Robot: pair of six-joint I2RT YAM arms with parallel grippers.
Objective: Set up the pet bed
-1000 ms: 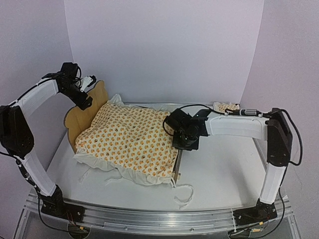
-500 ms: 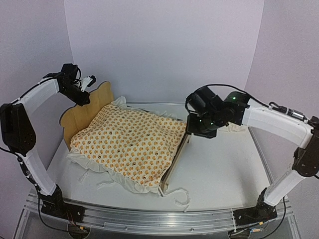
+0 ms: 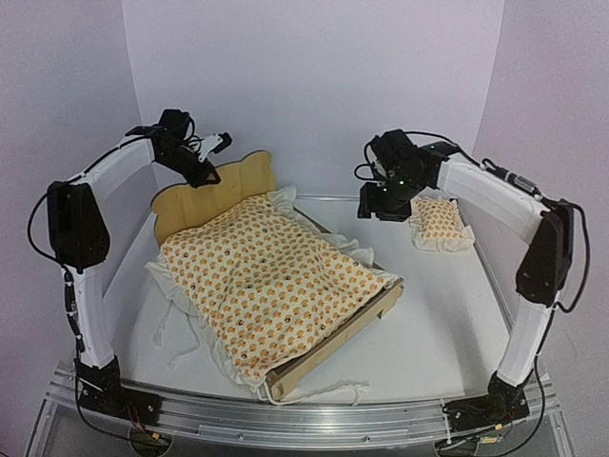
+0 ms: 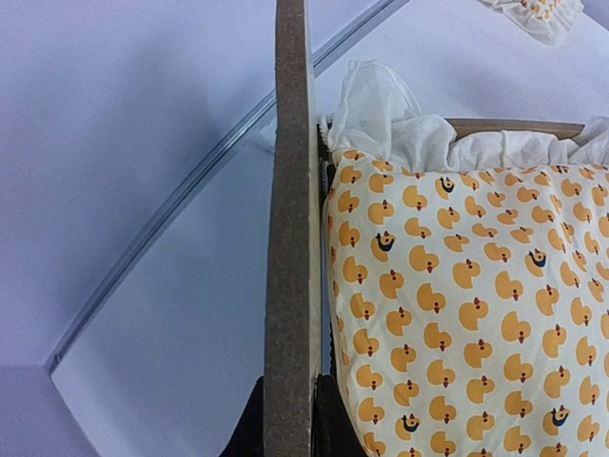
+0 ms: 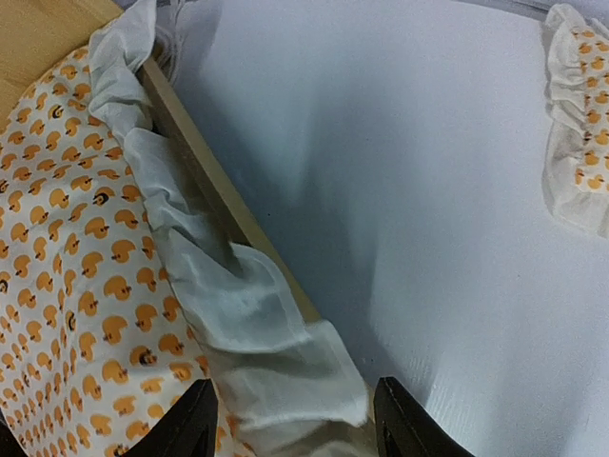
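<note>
The pet bed (image 3: 330, 355) stands slantwise mid-table, its cloud-shaped headboard (image 3: 204, 196) at the back left and its footboard near the front. An orange duck-print cushion (image 3: 271, 281) with a white ruffle fills it. My left gripper (image 3: 210, 168) is shut on the headboard's top edge. In the left wrist view the board's edge (image 4: 289, 238) runs up from between the gripper's (image 4: 290, 424) dark fingers, with the cushion (image 4: 457, 286) beside it. My right gripper (image 3: 381, 206) hangs open above the table at the back right. Below the right gripper (image 5: 295, 419) lie the ruffle (image 5: 247, 324) and the side rail (image 5: 205, 171), untouched.
A small matching pillow (image 3: 441, 224) lies on the table at the back right, just right of the right gripper; it also shows as the pillow (image 5: 580, 124) at the right edge of the right wrist view. Loose white tie strings (image 3: 328, 388) trail near the front edge.
The left gripper has closed on the headboard and swung it to the right. The right gripper let go of the bed's foot end and rose to the back right. The bed now stands flat.
</note>
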